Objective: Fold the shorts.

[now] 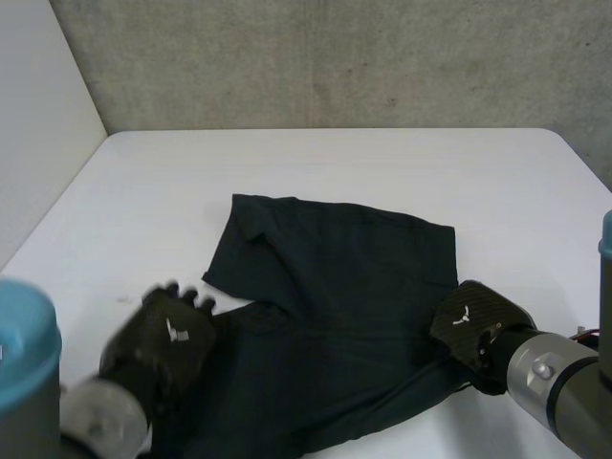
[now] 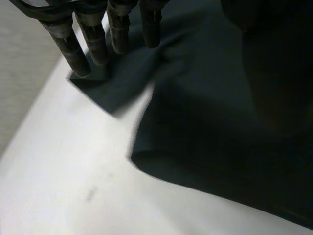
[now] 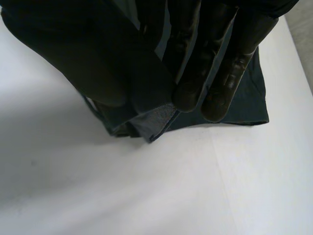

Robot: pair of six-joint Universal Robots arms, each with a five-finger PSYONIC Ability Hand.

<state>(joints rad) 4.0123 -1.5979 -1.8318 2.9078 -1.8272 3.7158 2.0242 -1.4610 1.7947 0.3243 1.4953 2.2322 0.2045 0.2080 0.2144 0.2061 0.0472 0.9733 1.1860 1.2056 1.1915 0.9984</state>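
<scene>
White table (image 1: pixel 382 163) shows bare beyond the shorts (image 1: pixel 354 287) and to their left and right. A grey concrete wall (image 1: pixel 335 57) stands beyond their far edge, and a white side panel (image 1: pixel 38 115) stands off to their left. Nothing lies on the cloth apart from the two hands.

Shorts: dark, spread flat, with a few shallow creases. A notch cuts into their left edge. It looks like the gap between the two legs, but this reading is uncertain. If so, the leg openings point to the robot's left, the waist to its right, and the long axis runs roughly left–right.

Left hand (image 1: pixel 167 339): over the near-left part of the shorts. In the left wrist view its fingers (image 2: pixel 78 54) are straight and side by side, with the tips at a corner of the far leg's hem. They are not curled round anything.

Right hand (image 1: pixel 473 320): at the shorts' right edge. In the right wrist view its fingers (image 3: pixel 230 73) and thumb (image 3: pixel 107 58) close toward each other with a bunched fold of that edge between them — a pinch grip on the cloth.
</scene>
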